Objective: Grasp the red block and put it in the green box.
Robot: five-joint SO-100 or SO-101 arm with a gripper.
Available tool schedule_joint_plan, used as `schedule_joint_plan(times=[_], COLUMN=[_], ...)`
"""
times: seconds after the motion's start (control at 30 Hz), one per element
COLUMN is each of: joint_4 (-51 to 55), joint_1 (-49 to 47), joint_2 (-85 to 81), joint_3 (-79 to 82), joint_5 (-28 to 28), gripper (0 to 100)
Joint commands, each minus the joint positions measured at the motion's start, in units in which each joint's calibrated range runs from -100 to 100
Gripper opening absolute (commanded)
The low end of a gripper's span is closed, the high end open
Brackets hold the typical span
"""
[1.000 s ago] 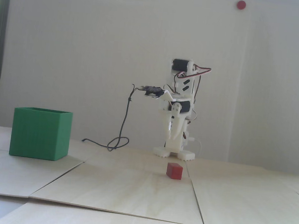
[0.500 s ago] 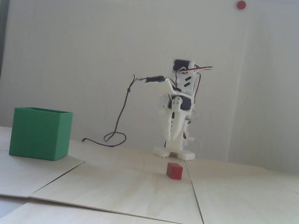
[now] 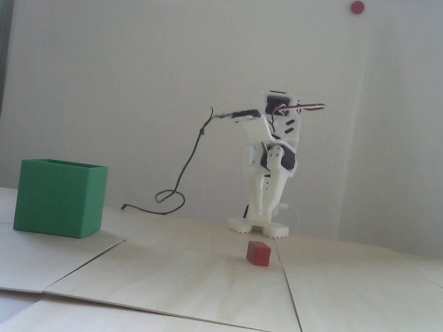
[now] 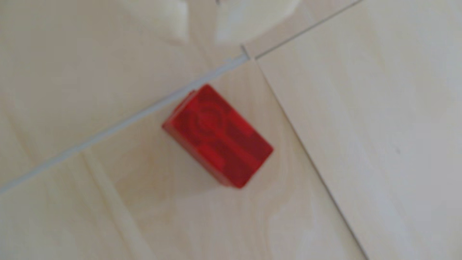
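In the fixed view the red block [image 3: 258, 253] lies flat on the pale wooden surface [image 3: 194, 281], about midway along its width and toward the far edge, just in front of the arm's base. The gripper [image 3: 259, 212] hangs above and behind the block, pointing down and well clear of it; its fingers look close together and hold nothing, but at this angle I cannot tell whether they are fully closed. The green box [image 3: 60, 197] stands well apart, toward the surface's left edge, open side up.

In the wrist view the red block [image 4: 217, 136] sits near the middle of the picture, turned at a slant, one corner just beside a seam between the panels of the surface [image 4: 362, 125]. The gripper's own tips are only pale blurs at the top edge, so their spacing stays unclear here too.

The block looks like a small solid plastic piece: probably light, stiff and not fragile, with smooth, perhaps slightly slick faces. Its outline is longer one way than the other, so the likely best hold is across the short span, on the two long flat sides near their middle, with the gripper turned to match the slant.
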Motion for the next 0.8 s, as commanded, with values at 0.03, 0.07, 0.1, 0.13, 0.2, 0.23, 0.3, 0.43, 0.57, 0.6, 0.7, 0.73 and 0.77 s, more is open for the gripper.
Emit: schedule_joint_plan(times=[0.03,0.07,0.1,0.13,0.2,0.23,0.3,0.43,0.57,0.6,0.7,0.73,0.77], joint_4=[-1.6,-1.6,-2.2,-2.3,-2.3,-2.3,-2.3,-1.5,2.6,3.9,7.4,8.0,8.5], joint_1=[1.2,1.2,1.3,1.3,1.4,1.4,1.6,3.3,3.5,3.4,3.0,3.0,3.0], joint_2=[8.9,10.0,10.7,11.5,12.1,12.2,11.9,12.2,12.3,12.3,12.3,12.3,12.3], joint_3=[-6.0,-6.1,-6.1,-6.1,-6.1,-6.1,-6.2,-10.7,-15.2,-15.9,-17.6,-17.9,-18.0], joint_5=[-0.3,-0.3,-0.3,-0.3,-0.3,-0.3,-0.3,-0.4,-3.8,-3.8,-3.8,-3.8,-3.8], gripper=[2,2,2,2,2,2,2,7,15,15,15,16,16])
